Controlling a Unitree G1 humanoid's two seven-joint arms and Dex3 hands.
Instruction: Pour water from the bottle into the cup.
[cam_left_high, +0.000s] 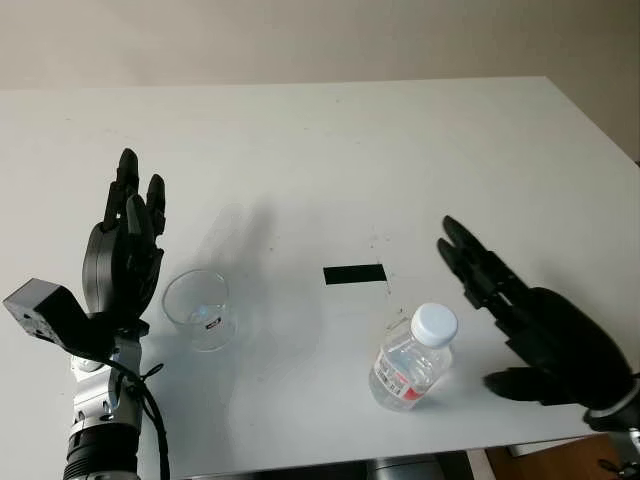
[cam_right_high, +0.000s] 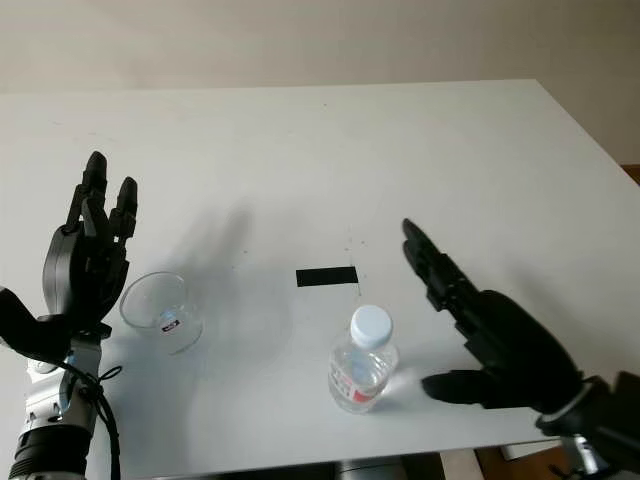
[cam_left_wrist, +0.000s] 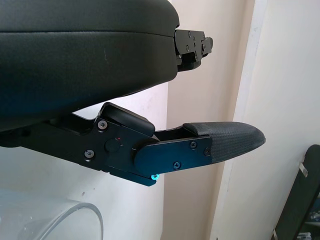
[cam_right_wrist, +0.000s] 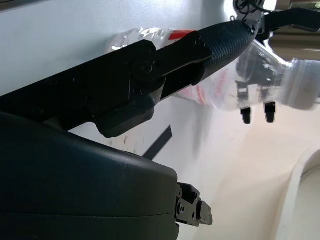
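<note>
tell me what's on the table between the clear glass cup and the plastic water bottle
A small black strip on the white table, roughly between clear glass cup and white-capped plastic water bottle, per the left eye view.

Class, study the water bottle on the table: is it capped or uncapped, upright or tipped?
Capped and upright: the water bottle stands on the table, its white cap on.
</note>
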